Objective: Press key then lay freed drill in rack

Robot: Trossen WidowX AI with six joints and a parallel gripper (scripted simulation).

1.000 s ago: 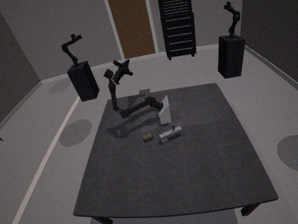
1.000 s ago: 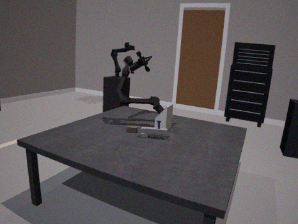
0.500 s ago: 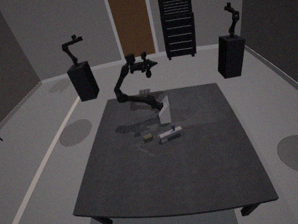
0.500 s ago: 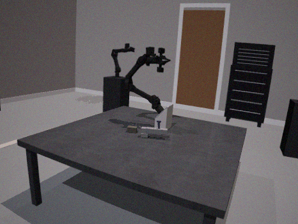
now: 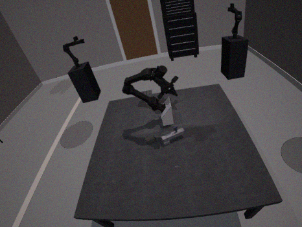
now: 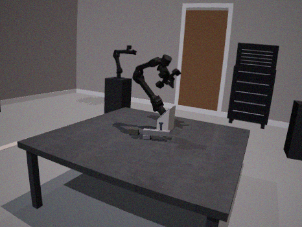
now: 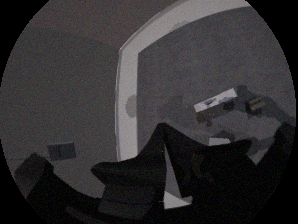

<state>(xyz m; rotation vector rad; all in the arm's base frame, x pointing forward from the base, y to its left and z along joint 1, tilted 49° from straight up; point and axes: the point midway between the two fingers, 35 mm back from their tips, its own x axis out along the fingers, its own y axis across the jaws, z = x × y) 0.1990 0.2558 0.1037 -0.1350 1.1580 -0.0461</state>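
Observation:
A long pale fixture lies on the table. A small dark blue upright part stands at it. A small light block is on the fixture's near side. A brownish block lies beside the fixture. Which parts are the drill, key and rack I cannot tell at this size. My gripper is shut and empty, high above the table behind the fixture.
The white wedge-shaped mount at the arm's base stands just behind the fixture. A grey slotted object shows by the back edge of the table. Two other arms stand on pedestals away from the table.

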